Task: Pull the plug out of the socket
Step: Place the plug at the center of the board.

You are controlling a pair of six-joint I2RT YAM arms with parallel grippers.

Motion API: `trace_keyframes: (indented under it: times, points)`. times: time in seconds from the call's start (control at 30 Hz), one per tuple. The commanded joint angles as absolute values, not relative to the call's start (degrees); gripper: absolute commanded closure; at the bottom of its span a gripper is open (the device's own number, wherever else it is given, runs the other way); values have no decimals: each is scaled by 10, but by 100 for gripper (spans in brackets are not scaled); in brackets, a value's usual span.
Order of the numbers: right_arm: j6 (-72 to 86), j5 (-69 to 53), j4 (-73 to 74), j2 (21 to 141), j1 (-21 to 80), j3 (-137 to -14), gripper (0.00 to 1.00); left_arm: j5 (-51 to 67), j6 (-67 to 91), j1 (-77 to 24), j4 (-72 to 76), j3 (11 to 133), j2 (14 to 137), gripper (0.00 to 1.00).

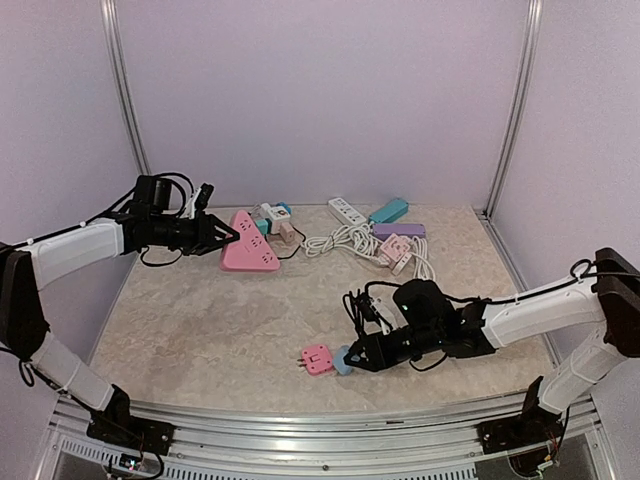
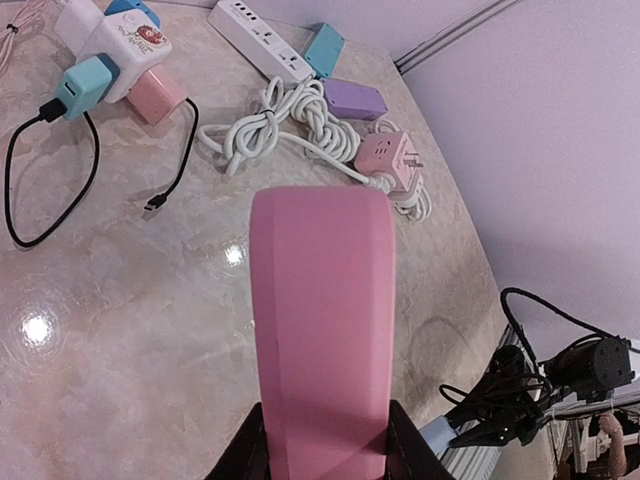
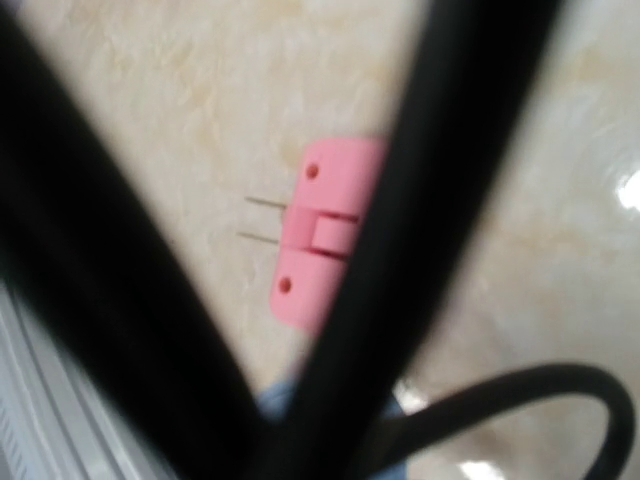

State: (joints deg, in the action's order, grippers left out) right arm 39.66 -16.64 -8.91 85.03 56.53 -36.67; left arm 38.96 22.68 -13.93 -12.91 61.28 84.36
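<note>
Left fingers [image 1: 222, 233] are clamped on the narrow end of the pink socket [image 1: 250, 252]. The left wrist view shows a finger pressed to each flank and the body sticking straight out ahead. Judged reason: it is an anchor grip that keeps the socket from moving while the other arm pulls. The socket's underside is held well clear of the tabletop [image 1: 200, 330].

Right fingers [image 1: 350, 358] are well apart from the socket, out toward the near edge and off to its right. They are closed on a small blue plug [image 1: 343, 361]. The right wrist view is blurred and mostly blocked by the dark fingers, with a pink adapter showing between them above a blue smear.

A pink adapter [image 1: 318, 358] lies flat on the socket's side of the plug, with two bare prongs pointing away from the right fingers. Whether it touches the plug or sits just clear, I cannot tell.

No plug shows in the socket's faces that can be seen. With plug and socket this far apart, the pull itself reads as done. The low hold near the tabletop suggests setting the plug down comes next.

A white cord bundle [image 1: 340, 240] lies behind and right of the socket, untouched.
</note>
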Motion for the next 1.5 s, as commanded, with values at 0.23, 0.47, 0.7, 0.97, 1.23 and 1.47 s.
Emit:
trace_keyframes:
  times: [0.23, 0.47, 0.7, 0.97, 1.23, 1.47]
  points:
    - [431, -174, -128, 887, 569, -362, 88, 405, 232, -137, -106, 607, 823, 96]
    - [429, -160, -106, 890, 569, -364, 72, 406, 233, -137, -104, 605, 820, 96]
    - [428, -132, -81, 880, 570, -361, 42, 408, 233, -139, -105, 606, 820, 96]
    - [412, -73, -29, 833, 569, -364, 22, 409, 232, -142, -105, 606, 819, 96]
    - [365, 65, 51, 704, 558, -376, 1, 381, 252, -183, -115, 603, 806, 96]
    - [304, 103, 18, 649, 509, -374, 0, 391, 285, -246, -108, 521, 770, 96]
